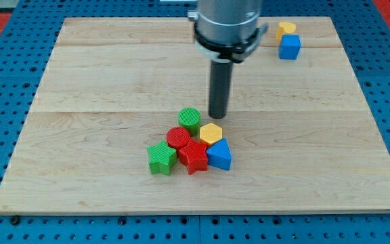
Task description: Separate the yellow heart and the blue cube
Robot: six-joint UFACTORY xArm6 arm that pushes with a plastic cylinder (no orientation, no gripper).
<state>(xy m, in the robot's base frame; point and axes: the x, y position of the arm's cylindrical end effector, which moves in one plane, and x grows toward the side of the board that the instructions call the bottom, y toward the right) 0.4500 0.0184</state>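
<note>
The yellow heart (286, 28) and the blue cube (290, 47) sit touching each other near the view's top right corner of the wooden board, the heart just above the cube. My tip (218, 116) is near the board's middle, far to the lower left of both. It stands just above the yellow hexagon (210, 133) and right of the green cylinder (189, 118).
A cluster lies below my tip: a red cylinder (177, 138), a red star (193, 156), a green star (161, 158) and a blue triangle (219, 155). The wooden board (100, 81) rests on a blue pegboard surround.
</note>
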